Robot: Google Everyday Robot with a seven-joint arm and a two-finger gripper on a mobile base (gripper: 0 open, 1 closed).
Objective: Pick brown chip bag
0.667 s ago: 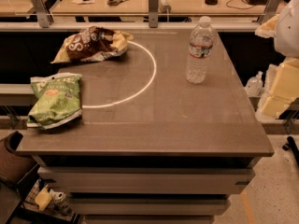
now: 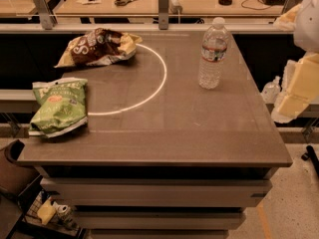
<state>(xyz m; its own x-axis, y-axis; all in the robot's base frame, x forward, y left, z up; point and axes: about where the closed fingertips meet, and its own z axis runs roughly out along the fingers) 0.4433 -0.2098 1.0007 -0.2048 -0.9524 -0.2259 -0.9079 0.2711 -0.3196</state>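
Observation:
The brown chip bag (image 2: pixel 97 46) lies crinkled at the table's far left corner, dark brown with white lettering and pale yellow edges, just touching the white circle line. Only pale yellow and white parts of my arm (image 2: pixel 299 86) show at the right edge, beside and off the table. My open gripper is among them, not near the bag.
A green chip bag (image 2: pixel 59 106) lies at the table's left edge, nearer to me. A clear water bottle (image 2: pixel 213 54) stands upright at the far right. The grey table (image 2: pixel 189 133) has a white circle line (image 2: pixel 159 78). A wooden bench with scissors (image 2: pixel 127 1) stands behind it.

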